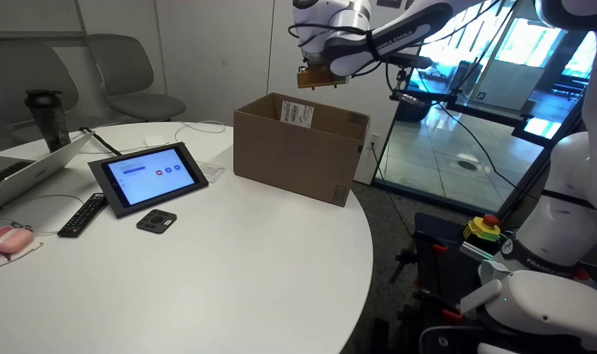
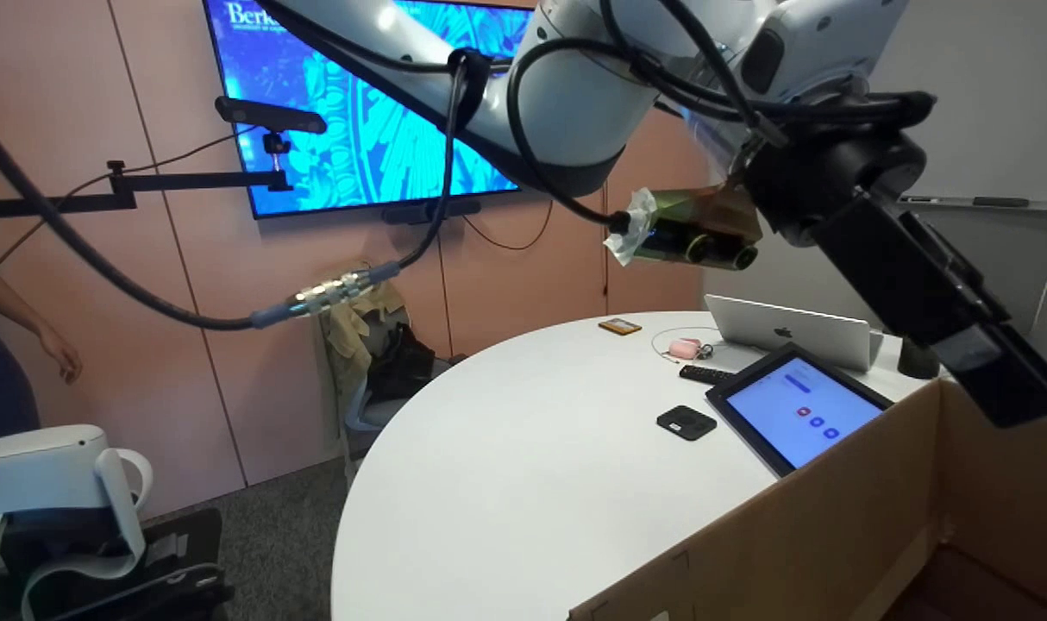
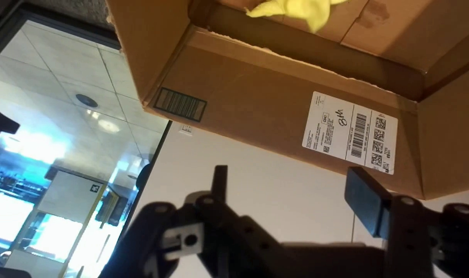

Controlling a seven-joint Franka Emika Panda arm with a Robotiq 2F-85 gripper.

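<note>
The fingers (image 3: 366, 202) stand apart, gripping nothing; at twelve o'clock in the wrist view, the yellow cloth (image 3: 302, 9) is loose within the cardboard box (image 3: 254, 85), which presumably serves to contain it.

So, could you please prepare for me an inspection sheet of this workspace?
Surface: white table with rounded edge.
Job's things: cardboard box on the table, open at the top; yellow cloth-like piece inside.
Clutter: tablet with lit screen, remote control, small black device, laptop, pink case, dark bottle.
Gripper: open, holding nothing, near the cardboard box.
Cables: thick cable hanging from the arm; black cable behind the tablet.
Surroundings: grey chairs, wall screen; in an exterior view, a person's hand.
</note>
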